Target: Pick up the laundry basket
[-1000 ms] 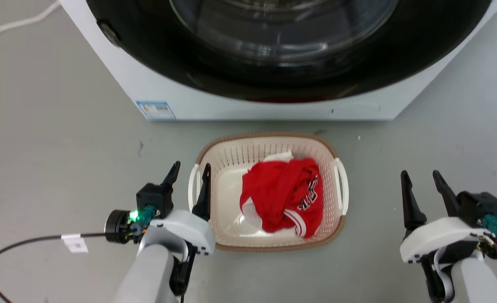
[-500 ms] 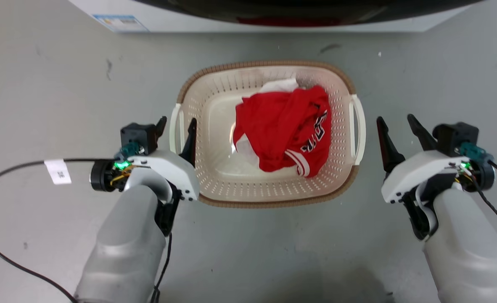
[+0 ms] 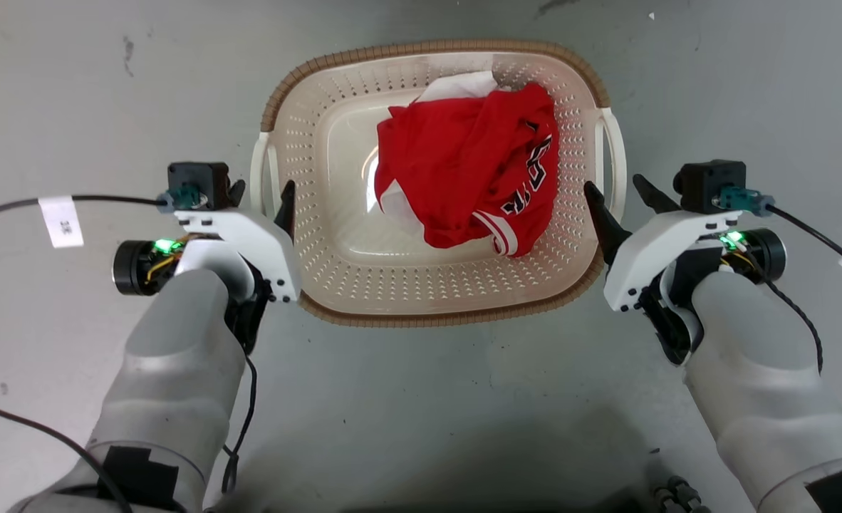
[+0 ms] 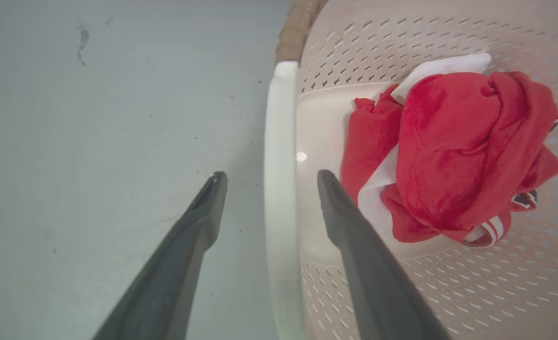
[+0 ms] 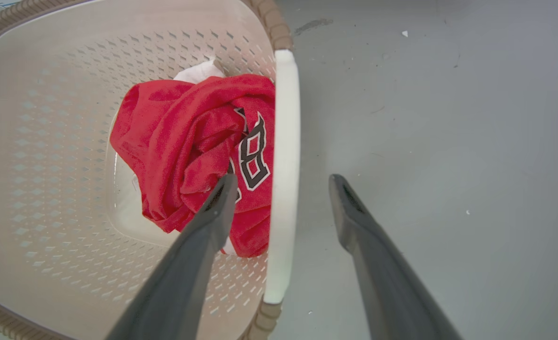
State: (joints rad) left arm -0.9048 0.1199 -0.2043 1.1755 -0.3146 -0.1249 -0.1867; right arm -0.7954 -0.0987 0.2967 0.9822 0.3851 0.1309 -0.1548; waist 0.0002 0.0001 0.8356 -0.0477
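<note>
The laundry basket point(image 3: 294, 142) is cream with perforated walls and a brown rim, and it stands on the grey floor holding a crumpled red garment point(image 3: 471, 164). My left gripper point(image 3: 263, 191) is open, with one finger inside the basket and one outside its white left handle point(image 3: 258, 167). The left wrist view shows that handle point(image 4: 279, 141) running between the fingers of the left gripper point(image 4: 271, 174). My right gripper point(image 3: 613, 187) is open and straddles the right handle point(image 3: 617, 149) in the same way. In the right wrist view the handle point(image 5: 286, 118) passes between the right gripper point(image 5: 283, 178) fingers.
Bare grey floor point(image 3: 428, 399) surrounds the basket. A black cable with a white tag point(image 3: 60, 221) trails off to the left, and another tagged cable point(image 3: 806, 231) runs right from the right wrist.
The camera has tilted down, so the washer has left the view. My right gripper has moved inward from beside the basket to straddle the right handle. The left gripper stays around the left handle.
</note>
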